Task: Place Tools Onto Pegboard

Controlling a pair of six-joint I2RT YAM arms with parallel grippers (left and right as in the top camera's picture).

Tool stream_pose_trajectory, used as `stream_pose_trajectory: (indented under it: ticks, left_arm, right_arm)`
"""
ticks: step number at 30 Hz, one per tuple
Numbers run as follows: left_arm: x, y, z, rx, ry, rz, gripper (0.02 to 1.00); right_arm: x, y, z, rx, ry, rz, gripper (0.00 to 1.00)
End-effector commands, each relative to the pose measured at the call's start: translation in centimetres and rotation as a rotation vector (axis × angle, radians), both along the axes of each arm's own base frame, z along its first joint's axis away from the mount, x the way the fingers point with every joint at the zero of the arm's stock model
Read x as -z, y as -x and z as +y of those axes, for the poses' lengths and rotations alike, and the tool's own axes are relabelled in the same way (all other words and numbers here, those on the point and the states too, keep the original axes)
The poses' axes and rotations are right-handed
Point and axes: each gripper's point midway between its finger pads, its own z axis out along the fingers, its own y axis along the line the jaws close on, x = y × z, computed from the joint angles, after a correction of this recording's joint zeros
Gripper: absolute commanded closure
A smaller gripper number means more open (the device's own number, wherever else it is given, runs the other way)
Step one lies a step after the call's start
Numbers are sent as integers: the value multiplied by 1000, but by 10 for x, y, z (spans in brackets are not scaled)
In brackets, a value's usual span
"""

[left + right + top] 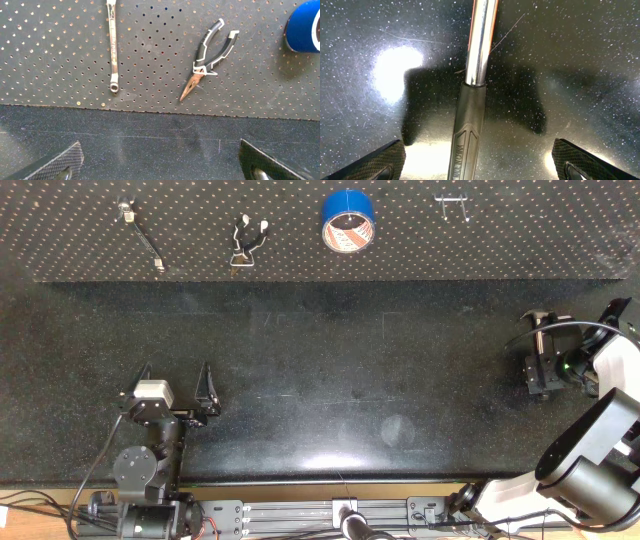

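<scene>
hammer on the table, right claw wide open over its handle

hammer (538,325) down on the black table (330,350), far over on the right side, well short of the pegboard (80,240). its head points toward the board and the shaft runs back toward the right arm. up close in the right wrist view, the hammer (475,100) shows a bright chrome shaft meeting a dark moulded grip, flat on the speckled surface with its shadow spread beside it.

right claw (538,365) sits right above that handle. from its own camera the right claw (480,167) is spread wide, one textured finger (375,162) on each side of the grip, with clear table between fingers and handle. it has hold of nothing.

over on the left, the left claw (175,385) is raised near its base, well apart from the hammer. its fingers (55,162) are wide apart too, and the left claw (162,165) is empty, facing the board.

up on the pegboard, a wrench (113,50) hangs at the left, its ring end down. pliers (210,55) hang just to its right, nose slanting down. next along comes a roll of blue tape (348,222), then a wire hook (452,205) toward the right.
</scene>
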Motion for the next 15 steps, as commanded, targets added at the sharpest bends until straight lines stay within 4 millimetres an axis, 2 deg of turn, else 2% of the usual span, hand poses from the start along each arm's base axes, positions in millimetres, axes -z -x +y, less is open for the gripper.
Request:
stream_pose_trajectory:
  ticks: [1, 11, 15]
  left_arm:
    - [1, 0, 0, 2, -9, -1, 23]
    - [1, 0, 0, 2, -9, -1, 23]
    - [1, 0, 0, 2, -9, -1, 23]
  right_arm:
    - [3, -5, 5, -10, -30, -15, 47]
    - [2, -10, 5, 30, -45, -45, 47]
    - [2, -9, 2, 103, -52, -49, 47]
